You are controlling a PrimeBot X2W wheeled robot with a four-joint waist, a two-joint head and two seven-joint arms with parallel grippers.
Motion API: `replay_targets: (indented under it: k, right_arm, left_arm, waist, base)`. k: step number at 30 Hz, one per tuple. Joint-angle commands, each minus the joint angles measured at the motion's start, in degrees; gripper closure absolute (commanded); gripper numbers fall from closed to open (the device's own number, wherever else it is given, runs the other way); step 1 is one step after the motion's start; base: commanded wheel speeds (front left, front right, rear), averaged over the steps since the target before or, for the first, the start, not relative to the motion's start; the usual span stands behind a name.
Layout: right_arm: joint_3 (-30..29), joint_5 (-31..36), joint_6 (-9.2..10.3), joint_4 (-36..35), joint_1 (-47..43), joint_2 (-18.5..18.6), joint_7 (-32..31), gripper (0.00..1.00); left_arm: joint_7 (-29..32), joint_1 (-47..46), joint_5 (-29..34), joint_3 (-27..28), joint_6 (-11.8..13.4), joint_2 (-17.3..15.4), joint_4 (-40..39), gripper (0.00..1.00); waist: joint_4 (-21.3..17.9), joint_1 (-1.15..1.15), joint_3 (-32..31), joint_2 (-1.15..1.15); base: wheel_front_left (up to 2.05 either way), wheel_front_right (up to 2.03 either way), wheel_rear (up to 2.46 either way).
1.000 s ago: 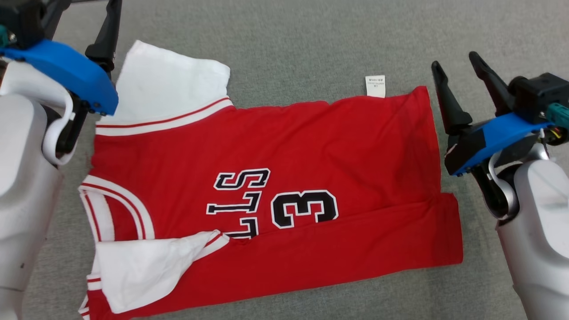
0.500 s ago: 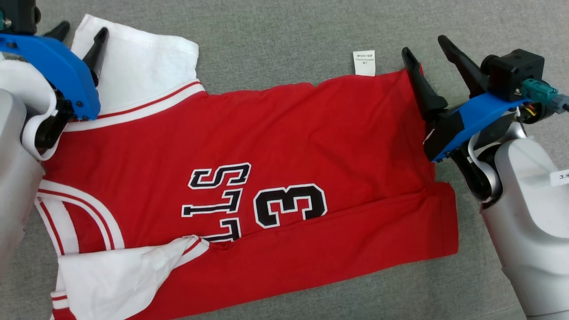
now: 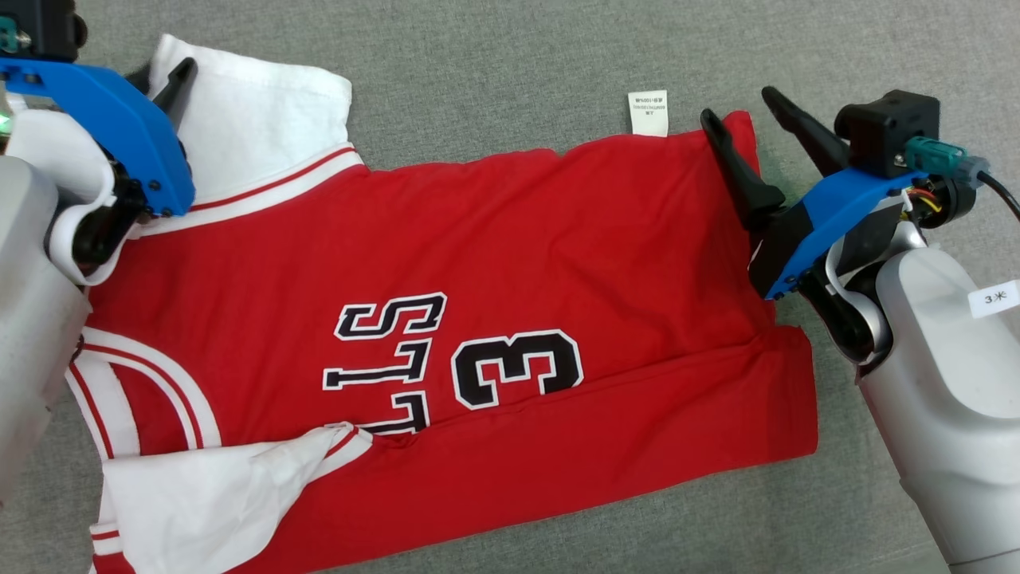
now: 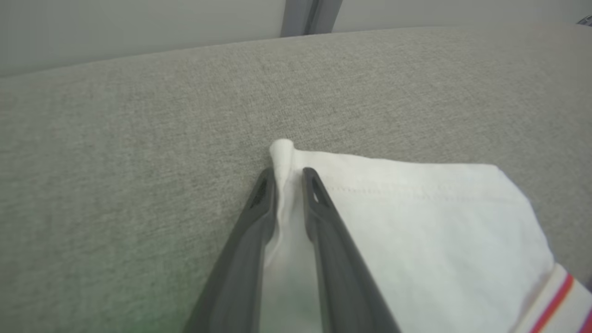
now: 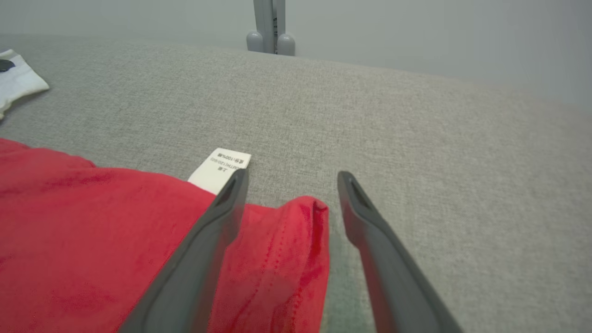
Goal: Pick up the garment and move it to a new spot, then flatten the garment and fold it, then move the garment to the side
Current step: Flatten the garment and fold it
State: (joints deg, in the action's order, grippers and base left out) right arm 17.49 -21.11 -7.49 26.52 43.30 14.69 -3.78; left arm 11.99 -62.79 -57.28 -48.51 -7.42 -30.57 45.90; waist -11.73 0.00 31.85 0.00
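With the left end effector (image 4: pixel 289 178) pinched narrow on the white sleeve corner (image 4: pixel 282 148) of the garment (image 3: pixel 478 263), which lies flat between both, and the right end effector (image 5: pixel 291 182) spread wide astride the red hem corner (image 5: pixel 314 208), seemingly ungripped, lifting now could skew it.

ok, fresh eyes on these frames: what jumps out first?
The red jersey with its big black 3, spread across the grey surface in the middle of the head view. Next, at its upper left, the left gripper is pinched on the corner of the white sleeve. At the upper right, the right gripper stands open astride the red hem corner, beside the white care tag.
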Motion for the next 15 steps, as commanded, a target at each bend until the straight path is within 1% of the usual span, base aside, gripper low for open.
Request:
replay_targets:
  k: [1, 7, 14, 15]
  right_arm:
    - [0.27, -0.72, -0.01, 0.3, 0.8, 0.61, -0.75, 0.0]
    - [0.58, -1.43, -0.01, 2.05, 0.97, 1.59, -4.17, 0.0]
    - [0.59, -2.04, -0.02, 6.0, 1.81, 1.66, -7.72, 0.0]
    - [0.83, -2.24, -0.01, 6.51, 1.94, 1.7, -8.13, 0.53]
  left_arm:
    - [-0.08, 0.04, -0.42, -1.12, -0.11, 0.46, 0.4, 1.0]
    - [-2.93, -2.05, -1.52, -3.76, -0.11, 1.0, -0.32, 1.0]
    - [-6.03, -3.74, -2.43, -6.26, -0.11, 1.05, -0.91, 1.0]
    - [-6.54, -3.96, -2.72, -6.63, -0.11, 1.05, -0.91, 1.0]
  waist:
    - [0.12, 0.0, -0.17, 0.0]
    - [1.29, 0.0, -0.15, 0.0]
    - [2.72, 0.0, -0.12, 0.0]
    - [2.97, 0.0, -0.18, 0.0]
  base:
    - [0.0, 0.0, 0.0]
    - [0.0, 0.0, 0.0]
    - [0.0, 0.0, 0.0]
    - [0.0, 0.0, 0.0]
